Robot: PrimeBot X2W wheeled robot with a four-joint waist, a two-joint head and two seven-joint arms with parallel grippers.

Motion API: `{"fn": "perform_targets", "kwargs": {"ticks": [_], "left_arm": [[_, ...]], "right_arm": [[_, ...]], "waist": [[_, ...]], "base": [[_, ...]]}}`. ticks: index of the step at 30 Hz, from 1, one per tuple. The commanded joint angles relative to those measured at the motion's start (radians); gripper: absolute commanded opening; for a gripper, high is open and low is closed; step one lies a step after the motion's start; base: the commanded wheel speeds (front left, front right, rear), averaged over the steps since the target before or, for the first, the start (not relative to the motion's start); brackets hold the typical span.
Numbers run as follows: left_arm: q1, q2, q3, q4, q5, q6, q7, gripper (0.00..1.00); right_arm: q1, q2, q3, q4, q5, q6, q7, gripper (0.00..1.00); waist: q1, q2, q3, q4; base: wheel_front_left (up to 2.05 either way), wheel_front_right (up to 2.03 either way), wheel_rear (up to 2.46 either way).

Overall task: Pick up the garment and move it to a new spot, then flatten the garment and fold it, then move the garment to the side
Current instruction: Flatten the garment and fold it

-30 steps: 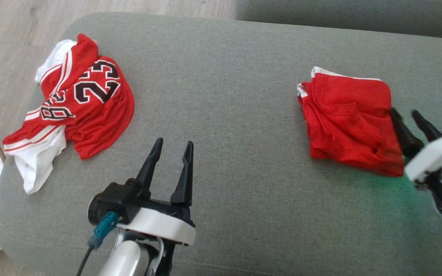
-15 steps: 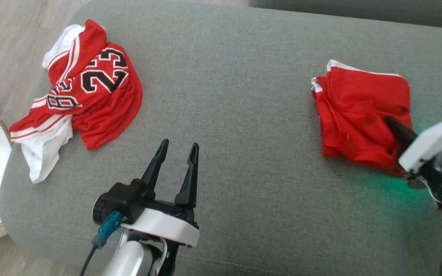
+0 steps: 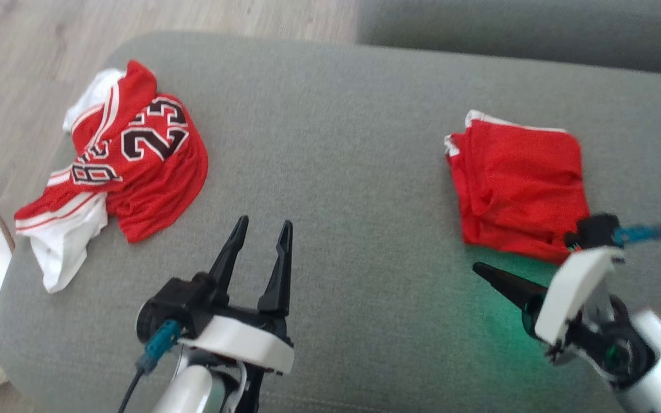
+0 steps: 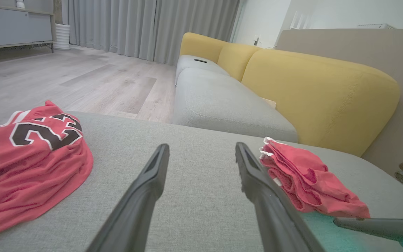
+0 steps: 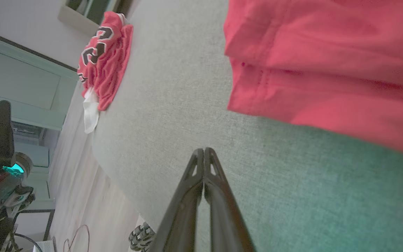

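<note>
Withdrawn from folded garment, right end effector pressed together, left end effector spread; jersey reads 23.

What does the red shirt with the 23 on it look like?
The jersey is red, in a thin, mesh-like cloth, with a black 23 edged in white, more black lettering beside it, and white stripes. White cloth sticks out at its near end. It is not folded: it lies crumpled in a low heap near the left end of the grey cushion, resting on that alone.
</note>
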Motion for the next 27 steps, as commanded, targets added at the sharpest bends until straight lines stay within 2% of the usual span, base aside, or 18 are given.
{"fn": "perform_targets", "kwargs": {"ticks": [1,2,3,6,13,18,21,24,27], "left_arm": [[-0.004,-0.003,0.035,-0.027,-0.008,0.006,-0.009,1.00],[0.003,-0.003,0.039,-0.025,-0.008,0.007,-0.009,1.00],[0.011,-0.003,0.044,-0.023,-0.007,0.008,-0.009,1.00],[0.042,-0.003,0.068,-0.016,0.005,0.014,-0.009,1.00],[0.125,0.005,0.120,-0.004,0.055,0.021,-0.009,1.00],[0.176,0.006,0.161,-0.012,0.091,0.023,-0.009,1.00],[0.197,0.005,0.180,-0.023,0.118,0.026,-0.009,1.00],[0.214,0.002,0.204,-0.046,0.155,0.029,-0.009,1.00],[0.234,0.000,0.213,-0.057,0.170,0.031,-0.009,1.00]], "right_arm": [[-0.003,-0.034,-0.001,-0.053,-0.014,0.007,-0.058,0.04],[0.010,-0.038,0.002,-0.073,-0.036,0.007,-0.115,0.40],[0.022,-0.038,-0.003,-0.084,-0.067,0.007,-0.188,1.00],[0.056,-0.012,-0.022,-0.069,-0.163,0.007,-0.402,1.00],[0.104,0.072,-0.069,0.046,-0.428,0.007,-0.742,1.00],[0.144,0.176,-0.210,0.099,-0.676,0.007,-0.795,1.00],[0.196,0.261,-0.340,0.032,-0.823,0.007,-0.796,1.00],[0.273,0.349,-0.427,-0.058,-0.942,0.007,-0.797,1.00],[0.313,0.374,-0.434,-0.091,-0.987,0.007,-0.797,1.00]], "waist": [[0.0000,0.0000,-0.035,-0.014],[0.0000,0.0000,-0.048,-0.018],[0.0000,0.0000,-0.061,-0.022],[0.0000,0.0000,-0.098,-0.042],[0.0000,0.0000,-0.153,-0.086],[0.0000,0.0000,-0.178,-0.106],[0.0000,0.0000,-0.188,-0.112],[0.0000,0.0000,-0.199,-0.116],[0.0000,0.0000,-0.207,-0.119]], "base": [[0.00,0.00,0.00],[0.00,0.00,0.00],[0.00,0.00,0.00],[0.00,0.00,0.00],[0.00,0.00,0.00],[0.00,0.00,0.00],[0.00,0.00,0.00],[0.00,0.00,0.00],[0.00,0.00,0.00]]}}
